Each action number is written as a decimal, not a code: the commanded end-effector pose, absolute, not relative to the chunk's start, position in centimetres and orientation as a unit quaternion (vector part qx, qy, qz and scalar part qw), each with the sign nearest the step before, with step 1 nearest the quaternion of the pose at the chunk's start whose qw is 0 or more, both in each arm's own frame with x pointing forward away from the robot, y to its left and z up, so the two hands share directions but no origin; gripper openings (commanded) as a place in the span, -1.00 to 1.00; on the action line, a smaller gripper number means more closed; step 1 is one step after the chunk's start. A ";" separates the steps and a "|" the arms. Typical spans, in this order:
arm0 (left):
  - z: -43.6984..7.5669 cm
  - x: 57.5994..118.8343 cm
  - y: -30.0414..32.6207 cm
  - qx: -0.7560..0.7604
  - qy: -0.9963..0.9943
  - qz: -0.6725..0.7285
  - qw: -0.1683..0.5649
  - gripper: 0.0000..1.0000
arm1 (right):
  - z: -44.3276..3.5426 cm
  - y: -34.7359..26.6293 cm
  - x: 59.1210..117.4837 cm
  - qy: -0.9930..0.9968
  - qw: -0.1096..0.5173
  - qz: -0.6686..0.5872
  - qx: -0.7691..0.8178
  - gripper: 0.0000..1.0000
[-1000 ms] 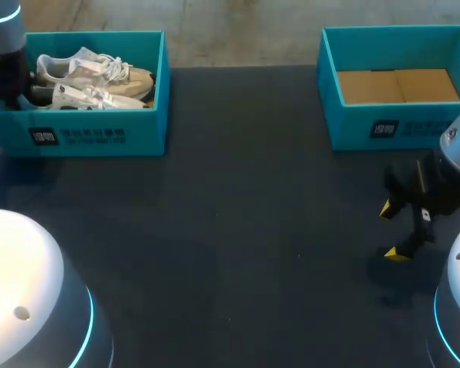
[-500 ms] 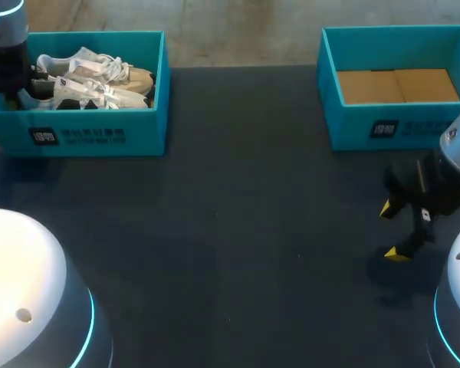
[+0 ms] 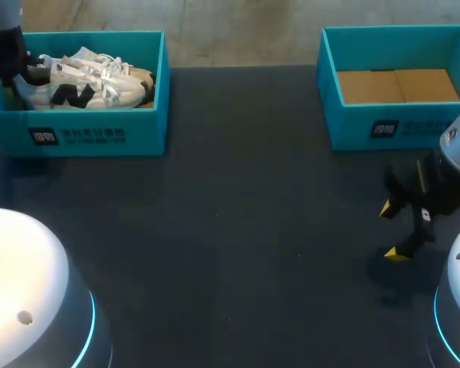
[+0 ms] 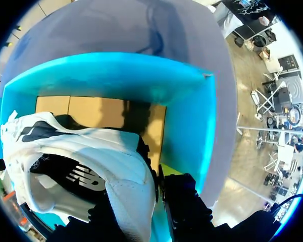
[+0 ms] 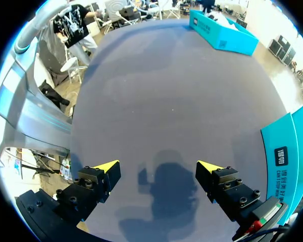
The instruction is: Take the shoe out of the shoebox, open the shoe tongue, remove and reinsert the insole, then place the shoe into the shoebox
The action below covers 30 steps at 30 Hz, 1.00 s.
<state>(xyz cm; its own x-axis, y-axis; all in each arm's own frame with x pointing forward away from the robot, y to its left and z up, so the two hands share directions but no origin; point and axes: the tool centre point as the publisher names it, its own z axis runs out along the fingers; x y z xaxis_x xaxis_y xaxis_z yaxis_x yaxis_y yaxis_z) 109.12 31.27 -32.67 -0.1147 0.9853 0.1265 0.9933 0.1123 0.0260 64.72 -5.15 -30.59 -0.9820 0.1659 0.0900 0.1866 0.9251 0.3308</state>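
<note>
fingers of the left gripper clamp the shoe by its heel, likely to lift it from the box; right gripper hangs wide open, free to help.

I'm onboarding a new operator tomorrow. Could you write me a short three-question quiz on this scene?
1. True or false: the right gripper holds the shoe.
2. Which shoebox holds no shoe? A: the left shoebox. B: the right shoebox.
3. Fill in: the left gripper grips the shoe by its ____.
Key: 1 false, it is open over the bare table; 2 B; 3 heel.
</note>
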 end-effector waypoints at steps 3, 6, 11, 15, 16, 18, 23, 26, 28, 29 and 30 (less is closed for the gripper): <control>-29.6 108.4 31.3 -0.664 -0.744 -0.058 0.034 -1.00 | -30.6 -5.2 64.5 -0.981 0.029 -0.171 -0.090 1.00; -28.2 108.5 31.4 -0.663 -0.745 -0.061 0.031 -1.00 | -30.6 -5.2 64.5 -0.981 0.029 -0.171 -0.090 1.00; -25.3 108.9 31.4 -0.663 -0.744 -0.078 0.020 -1.00 | -30.6 -5.2 64.5 -0.981 0.029 -0.171 -0.090 1.00; -22.5 108.9 31.6 -0.661 -0.746 -0.083 0.014 -1.00 | -30.6 -5.2 64.5 -0.981 0.029 -0.171 -0.090 1.00; -21.9 108.9 31.6 -0.662 -0.745 -0.075 0.010 -1.00 | -30.6 -5.2 64.5 -0.981 0.029 -0.171 -0.090 1.00; -20.4 108.6 31.6 -0.661 -0.746 -0.079 0.008 -1.00 | -30.6 -5.2 64.5 -0.981 0.029 -0.171 -0.090 1.00; -17.3 107.8 31.7 -0.653 -0.755 -0.066 0.013 -1.00 | -30.6 -5.2 64.5 -0.981 0.029 -0.171 -0.090 1.00; -15.3 107.1 31.7 -0.649 -0.756 -0.082 0.012 -1.00 | -30.6 -5.2 64.5 -0.981 0.029 -0.171 -0.090 1.00; -14.0 106.4 31.6 -0.649 -0.755 -0.096 0.003 -1.00 | -30.6 -5.2 64.5 -0.981 0.029 -0.171 -0.090 1.00; -13.3 105.9 31.7 -0.648 -0.755 -0.097 0.002 -1.00 | -30.6 -5.2 64.5 -0.981 0.029 -0.171 -0.090 1.00; -12.8 105.4 31.6 -0.649 -0.754 -0.102 -0.001 -1.00 | -30.6 -5.2 64.5 -0.981 0.029 -0.171 -0.090 1.00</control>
<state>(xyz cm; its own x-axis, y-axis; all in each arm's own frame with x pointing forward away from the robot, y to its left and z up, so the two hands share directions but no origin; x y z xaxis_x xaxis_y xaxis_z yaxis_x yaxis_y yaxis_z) 108.10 32.10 -15.78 -0.1575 0.9792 0.1281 0.9831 0.1432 0.1143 64.72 -5.15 -30.59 -0.9820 0.1660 0.0900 0.1866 0.9251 0.3307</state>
